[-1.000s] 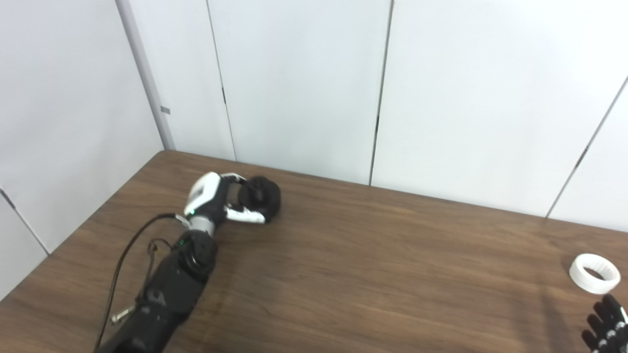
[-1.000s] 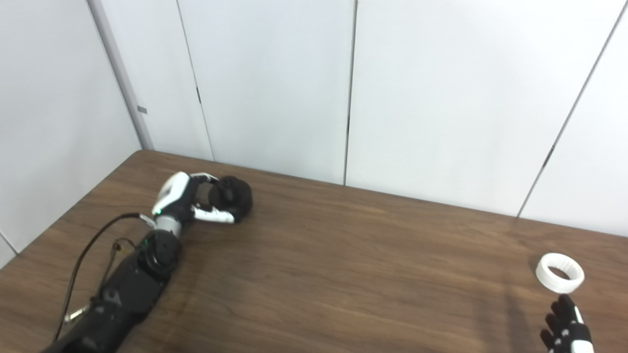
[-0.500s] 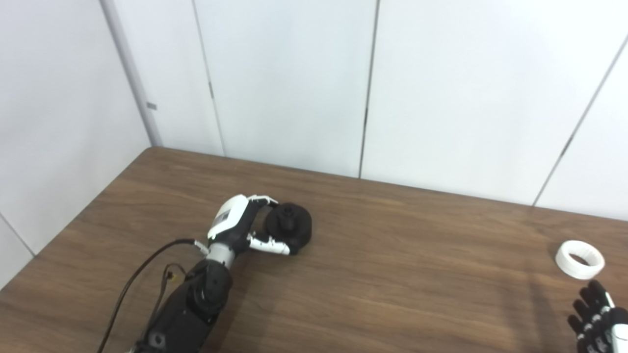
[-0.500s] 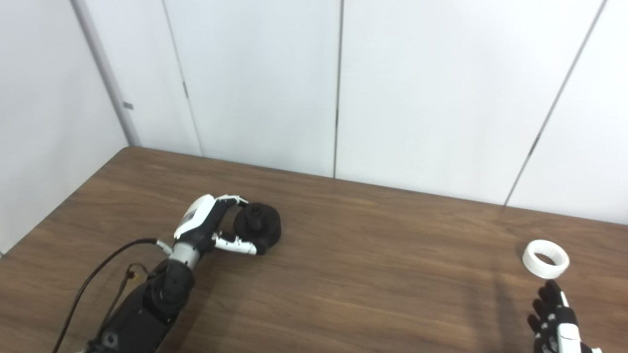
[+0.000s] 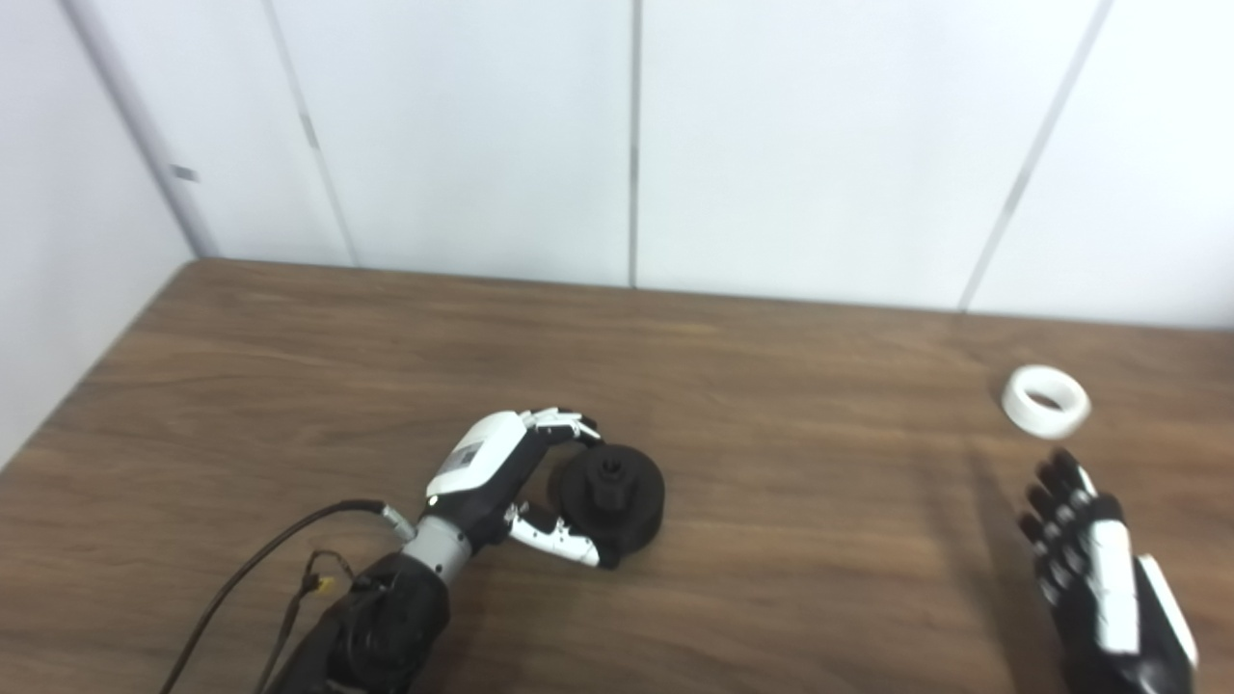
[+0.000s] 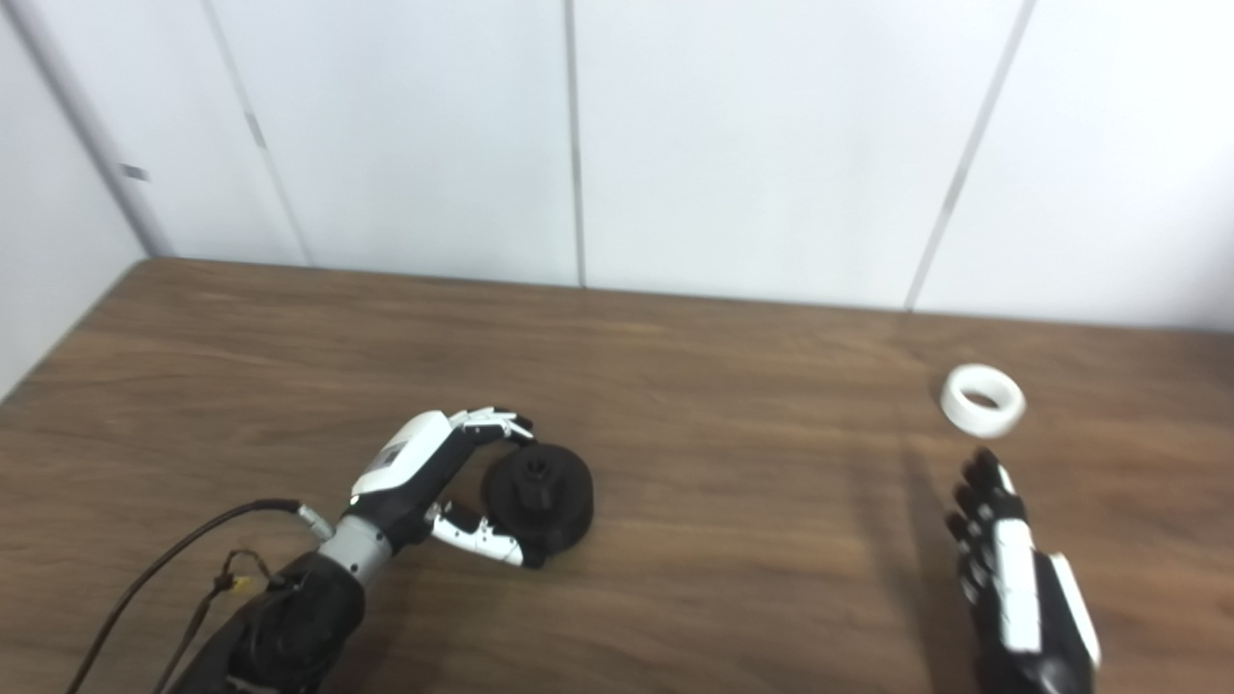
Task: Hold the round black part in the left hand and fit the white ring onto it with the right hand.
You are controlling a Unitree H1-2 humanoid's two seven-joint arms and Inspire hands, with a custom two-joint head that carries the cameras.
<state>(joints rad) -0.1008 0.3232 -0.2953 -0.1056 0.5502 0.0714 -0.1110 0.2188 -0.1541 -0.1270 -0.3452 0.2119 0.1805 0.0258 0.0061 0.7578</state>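
Observation:
The round black part [image 5: 611, 493] has a small hub on top and sits near the middle-left of the brown table [image 5: 791, 540]. My left hand [image 5: 511, 482] is wrapped around its left side, fingers over the far rim and thumb along the near rim. The white ring [image 5: 1045, 402] lies flat on the table at the far right. My right hand [image 5: 1089, 569] hovers just short of the ring, open, fingers stretched toward it and holding nothing.
White wall panels [image 5: 636, 135] rise right behind the table's far edge. A black cable [image 5: 260, 569] trails from my left forearm over the table's near left part.
The camera has swung, shifting the whole picture. My left hand has drawn the black part nearer and toward the middle. My right hand has come further into view, reaching toward the ring.

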